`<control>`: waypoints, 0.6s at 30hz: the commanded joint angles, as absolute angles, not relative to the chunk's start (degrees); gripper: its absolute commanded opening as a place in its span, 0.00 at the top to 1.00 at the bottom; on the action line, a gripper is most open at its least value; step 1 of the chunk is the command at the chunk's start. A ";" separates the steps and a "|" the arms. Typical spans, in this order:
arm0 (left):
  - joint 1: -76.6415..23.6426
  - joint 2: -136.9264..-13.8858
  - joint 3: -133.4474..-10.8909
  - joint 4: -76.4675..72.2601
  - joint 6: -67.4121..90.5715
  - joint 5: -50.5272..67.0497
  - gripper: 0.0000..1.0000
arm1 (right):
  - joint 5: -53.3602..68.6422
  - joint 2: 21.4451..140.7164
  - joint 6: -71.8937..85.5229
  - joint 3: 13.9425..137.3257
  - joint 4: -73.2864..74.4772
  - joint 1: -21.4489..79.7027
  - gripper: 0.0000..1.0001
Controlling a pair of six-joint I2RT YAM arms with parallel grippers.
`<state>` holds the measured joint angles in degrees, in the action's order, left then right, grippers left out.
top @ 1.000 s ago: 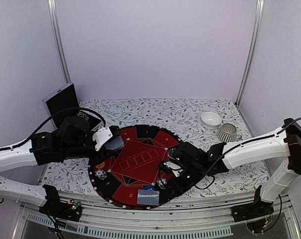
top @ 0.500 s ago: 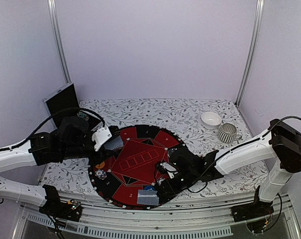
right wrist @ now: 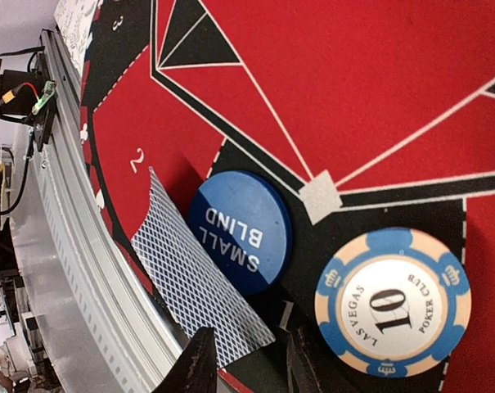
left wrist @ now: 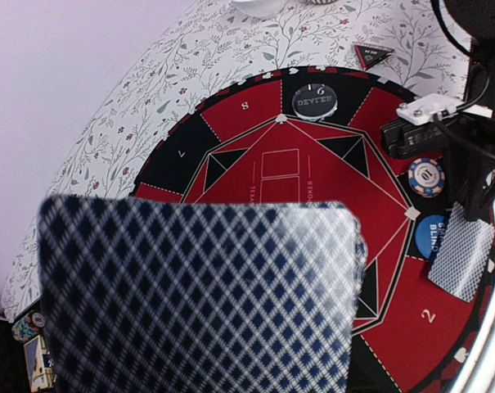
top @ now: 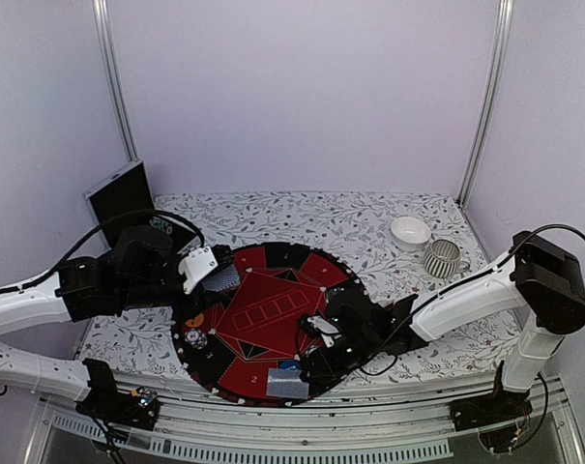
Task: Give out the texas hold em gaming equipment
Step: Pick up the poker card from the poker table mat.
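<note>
The table wears a flowered cloth (top: 369,222), and on it lies a round red-and-black poker mat (top: 273,309). At the mat's far-left edge we see the left gripper (top: 213,275) closed on a blue-checkered card (left wrist: 198,303), held above the mat. The right gripper (right wrist: 247,356) hovers low at the near edge. Its fingers stand partly apart and hold nothing, over a corner of a lying card (right wrist: 182,270), which is just beside the small-blind button (right wrist: 240,231) and near a chip marked 10 (right wrist: 392,303).
</note>
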<state>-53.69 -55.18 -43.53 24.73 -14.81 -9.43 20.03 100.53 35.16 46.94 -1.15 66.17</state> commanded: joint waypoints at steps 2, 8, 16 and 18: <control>-53.09 -54.53 -43.94 24.14 -15.44 -8.92 0.54 | 19.48 104.07 33.65 48.85 -1.67 66.88 0.68; -53.09 -54.35 -43.86 24.41 -15.55 -8.79 0.54 | 19.56 104.35 33.32 48.93 -2.20 66.90 0.75; -53.15 -54.37 -43.78 24.48 -15.76 -8.80 0.54 | 22.02 102.36 31.09 49.20 1.16 66.92 0.97; -53.11 -54.12 -43.86 24.52 -15.93 -9.00 0.54 | 23.32 100.96 29.47 49.79 3.64 67.07 0.97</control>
